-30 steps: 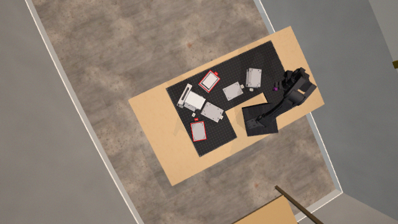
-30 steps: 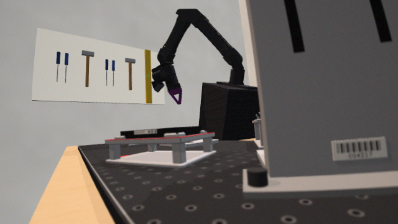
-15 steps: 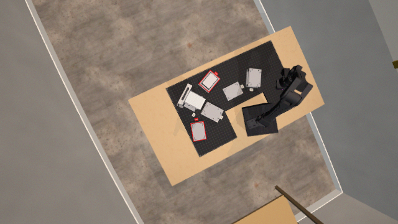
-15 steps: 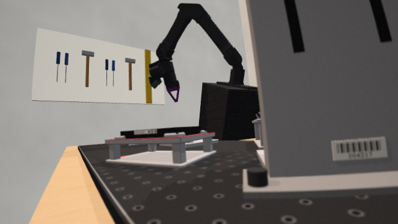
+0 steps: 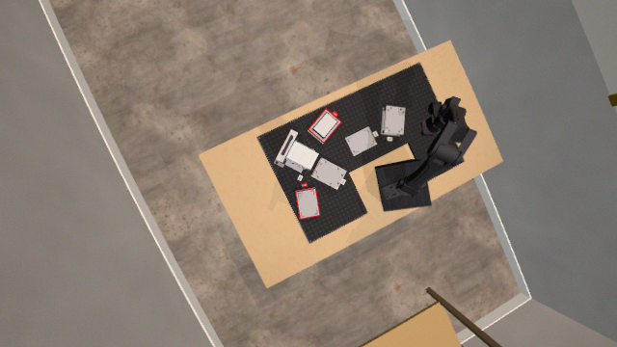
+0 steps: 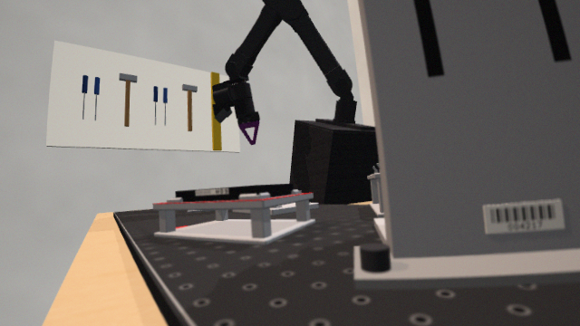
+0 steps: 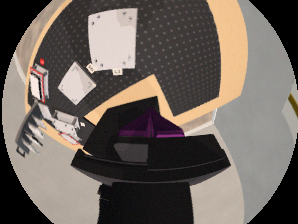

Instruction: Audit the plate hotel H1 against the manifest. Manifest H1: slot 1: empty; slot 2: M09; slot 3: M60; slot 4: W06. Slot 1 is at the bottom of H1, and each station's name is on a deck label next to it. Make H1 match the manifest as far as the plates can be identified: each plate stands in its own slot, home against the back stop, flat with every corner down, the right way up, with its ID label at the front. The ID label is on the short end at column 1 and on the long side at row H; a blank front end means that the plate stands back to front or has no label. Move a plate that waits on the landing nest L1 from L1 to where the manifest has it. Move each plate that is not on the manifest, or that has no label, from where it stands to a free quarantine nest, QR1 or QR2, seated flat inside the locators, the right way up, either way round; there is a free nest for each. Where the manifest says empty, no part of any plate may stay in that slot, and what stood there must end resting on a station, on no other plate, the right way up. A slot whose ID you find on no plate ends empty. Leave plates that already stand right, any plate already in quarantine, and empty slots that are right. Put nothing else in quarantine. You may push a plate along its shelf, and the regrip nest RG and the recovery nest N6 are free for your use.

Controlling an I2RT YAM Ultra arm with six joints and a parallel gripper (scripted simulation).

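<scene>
The plate hotel H1 (image 5: 295, 155) stands at the left of the black deck; from above only its white top shows, and the slots are hidden. In the exterior view its grey side wall (image 6: 476, 127) with a barcode fills the right. My gripper (image 6: 249, 131) hangs high in the air over the right end of the deck, far from the hotel. Its purple fingers are shut together with nothing between them, as the wrist view (image 7: 148, 125) also shows. No plate ID can be read in any view.
Two red-edged quarantine nests (image 5: 324, 125) (image 5: 308, 203) lie near the hotel. Three grey nests (image 5: 361, 141) (image 5: 392, 120) (image 5: 329, 173) lie across the deck. A dark flat thing with a white label (image 6: 213, 192) lies on the red-edged nest (image 6: 236, 213). The arm's black base (image 5: 402, 190) stands front right.
</scene>
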